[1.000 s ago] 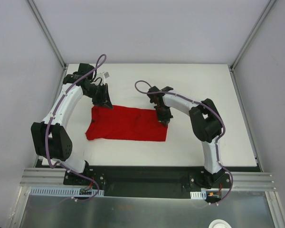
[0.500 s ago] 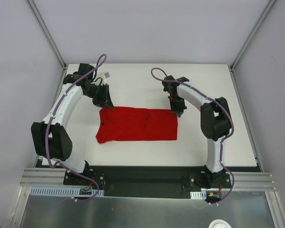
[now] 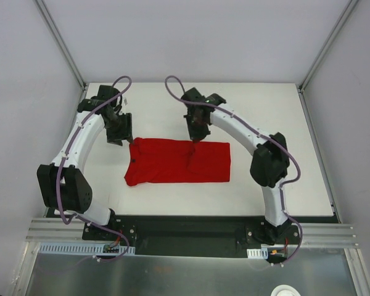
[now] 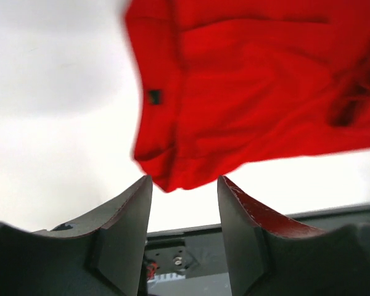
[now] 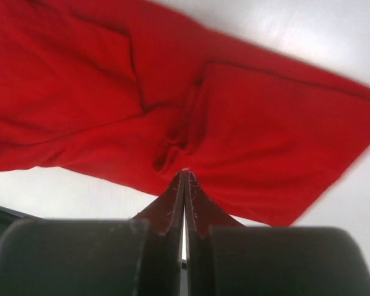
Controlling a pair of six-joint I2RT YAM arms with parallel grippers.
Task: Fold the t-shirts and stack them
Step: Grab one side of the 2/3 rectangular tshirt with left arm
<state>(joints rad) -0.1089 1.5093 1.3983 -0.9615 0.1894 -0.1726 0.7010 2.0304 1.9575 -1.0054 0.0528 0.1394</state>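
The red t-shirt [image 3: 179,162] lies folded into a long band on the white table, with wrinkles near its middle. My left gripper [image 3: 118,133] hovers just off the shirt's far left corner. In the left wrist view the left gripper [image 4: 185,182] is open and empty, with the shirt [image 4: 246,92] ahead of it. My right gripper [image 3: 194,138] is over the middle of the shirt's far edge. In the right wrist view the right gripper [image 5: 185,173] is shut, its tips pointing at a small pucker in the shirt [image 5: 253,142]. I see no cloth between the fingers.
The white table [image 3: 265,111] is bounded by grey walls at the back and sides. A black strip and a metal rail [image 3: 191,231] run along the near edge, by the arm bases.
The shirt slid right over the first half second and has lain still since. My right gripper left the shirt's far right corner and moved left to its middle. My left gripper drew back a little to the left.
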